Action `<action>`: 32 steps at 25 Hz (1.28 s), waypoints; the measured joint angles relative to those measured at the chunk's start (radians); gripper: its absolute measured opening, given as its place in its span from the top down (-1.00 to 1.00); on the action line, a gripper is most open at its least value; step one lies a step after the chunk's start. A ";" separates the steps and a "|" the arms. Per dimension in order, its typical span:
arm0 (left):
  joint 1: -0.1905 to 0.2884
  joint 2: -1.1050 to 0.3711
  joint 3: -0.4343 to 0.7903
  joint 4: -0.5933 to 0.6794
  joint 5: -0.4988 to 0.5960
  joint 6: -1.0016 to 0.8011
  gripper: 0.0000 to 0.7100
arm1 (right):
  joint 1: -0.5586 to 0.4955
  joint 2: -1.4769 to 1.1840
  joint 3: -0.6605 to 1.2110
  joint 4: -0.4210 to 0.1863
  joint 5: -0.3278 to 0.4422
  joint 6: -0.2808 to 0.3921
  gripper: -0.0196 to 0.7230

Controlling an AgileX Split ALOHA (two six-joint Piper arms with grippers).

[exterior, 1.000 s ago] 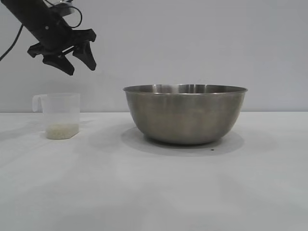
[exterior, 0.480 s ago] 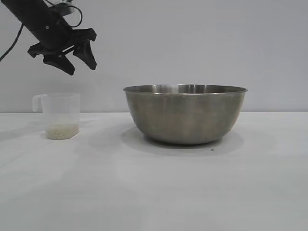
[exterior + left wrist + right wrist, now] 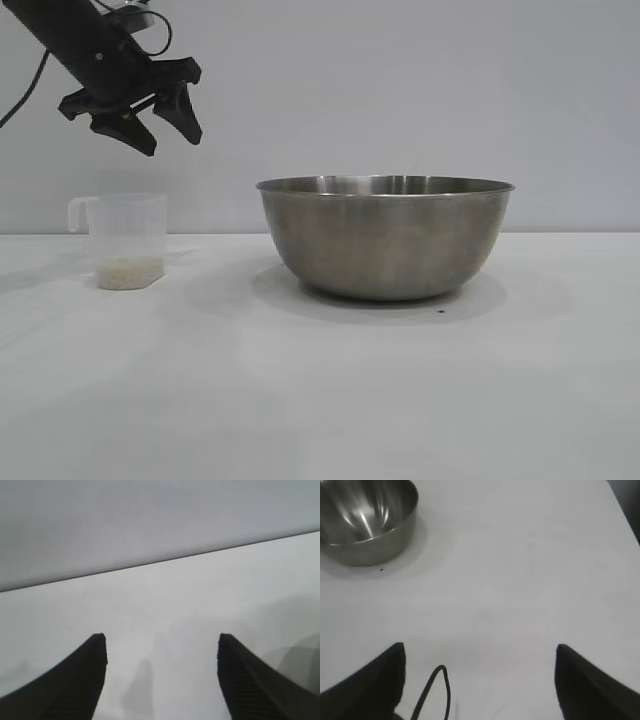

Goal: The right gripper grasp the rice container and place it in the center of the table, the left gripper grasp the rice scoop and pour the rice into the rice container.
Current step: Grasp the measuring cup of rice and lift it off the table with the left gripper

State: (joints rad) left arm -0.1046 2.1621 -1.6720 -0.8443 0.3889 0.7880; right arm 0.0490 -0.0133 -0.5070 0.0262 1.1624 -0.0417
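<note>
The steel rice container [image 3: 385, 238] stands on the white table [image 3: 320, 390] near the middle; it also shows far off in the right wrist view [image 3: 364, 517]. The translucent rice scoop [image 3: 124, 240] stands upright at the left, handle to the left, with rice [image 3: 129, 271] in its bottom. My left gripper [image 3: 168, 139] hangs open and empty in the air above the scoop; its wrist view [image 3: 161, 639] shows only bare table between the fingers. My right gripper [image 3: 480, 647] is open and empty, high over bare table, away from the bowl, and out of the exterior view.
A small dark speck [image 3: 441, 311] lies on the table by the bowl's right base. A thin black cable loop [image 3: 437, 687] hangs by the right gripper's fingers. The table's side edge [image 3: 615, 492] shows in the right wrist view.
</note>
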 joint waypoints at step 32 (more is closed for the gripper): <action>0.011 0.000 -0.002 -0.363 0.053 -0.118 -0.29 | 0.000 -0.004 0.017 -0.007 -0.017 0.003 -0.47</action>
State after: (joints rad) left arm -0.0932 2.1621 -1.6736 -1.2076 0.4421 0.6697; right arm 0.0490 -0.0170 -0.4904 0.0197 1.1453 -0.0386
